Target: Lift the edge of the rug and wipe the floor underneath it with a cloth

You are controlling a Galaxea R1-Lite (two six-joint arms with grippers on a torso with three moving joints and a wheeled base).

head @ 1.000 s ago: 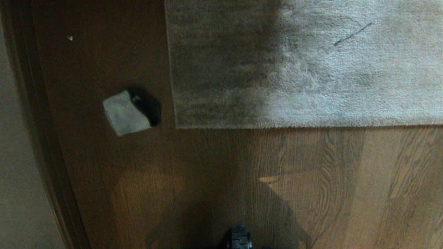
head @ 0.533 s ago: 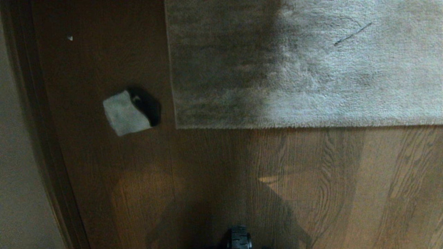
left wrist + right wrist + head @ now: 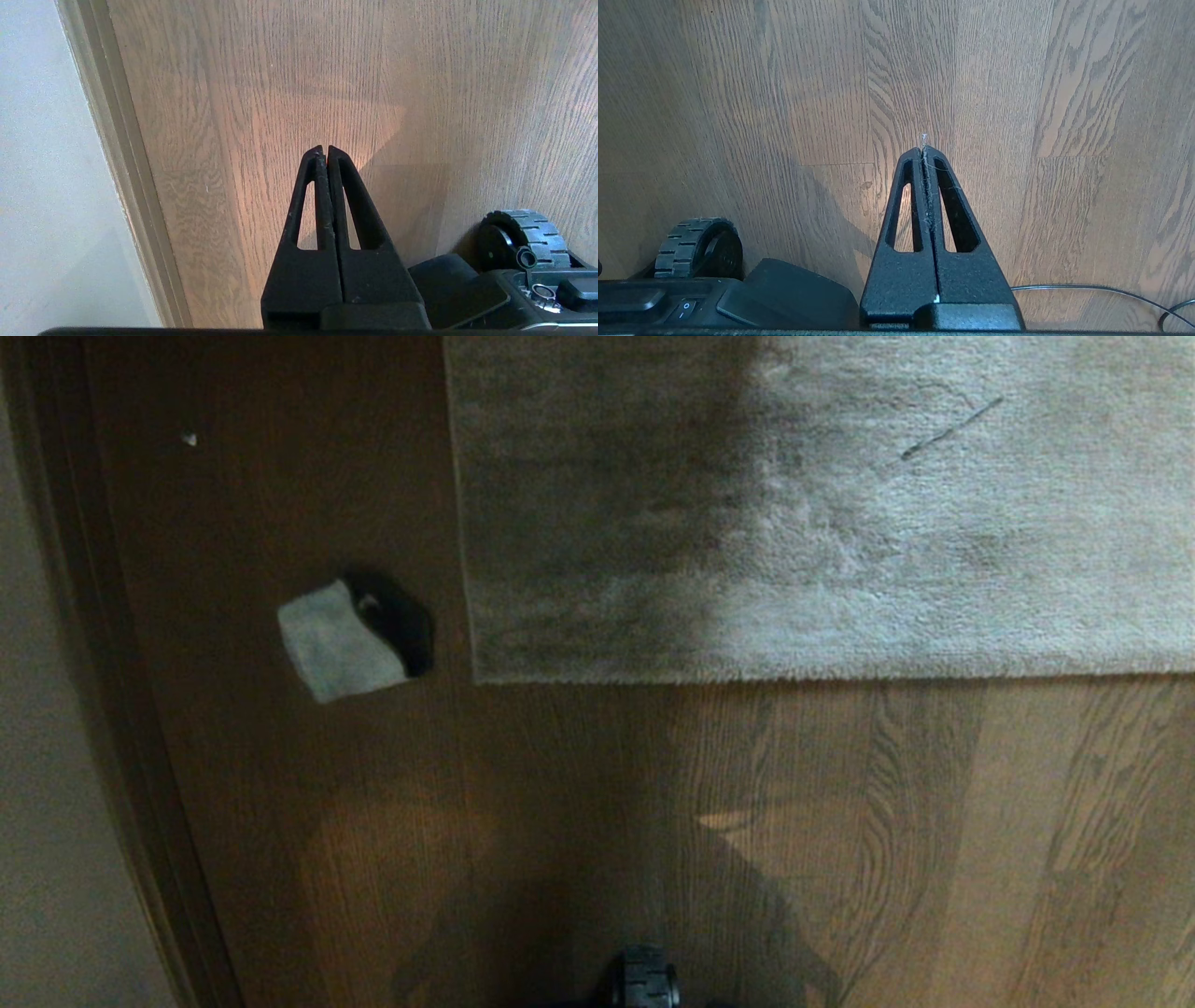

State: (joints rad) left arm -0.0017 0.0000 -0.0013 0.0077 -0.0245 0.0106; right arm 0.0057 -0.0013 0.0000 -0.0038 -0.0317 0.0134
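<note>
In the head view, the rug edge ran straight across the upper part of the scene, its square corner lying flat on the floor, and a thin dark strand lay on the pile further in. The cloth sat on the bare planks just beside the rug's side border, apart from it, with a dark lump touching its far side (what that lump was could not be told). A dark skirting strip and a pale wall bounded the floor on the robot's left, a small pale speck lay on the planks beyond the cloth, and a black wheel showed at the near margin; neither gripper appeared here, and no container was in sight. In the left wrist view, the left gripper hung above bare floor with its fingers pressed together and nothing between them, near the skirting and the robot's base. In the right wrist view, the right gripper was likewise clenched over bare planks, a wisp of pale fibre caught at its tips, with a thin cable on the floor nearby.
</note>
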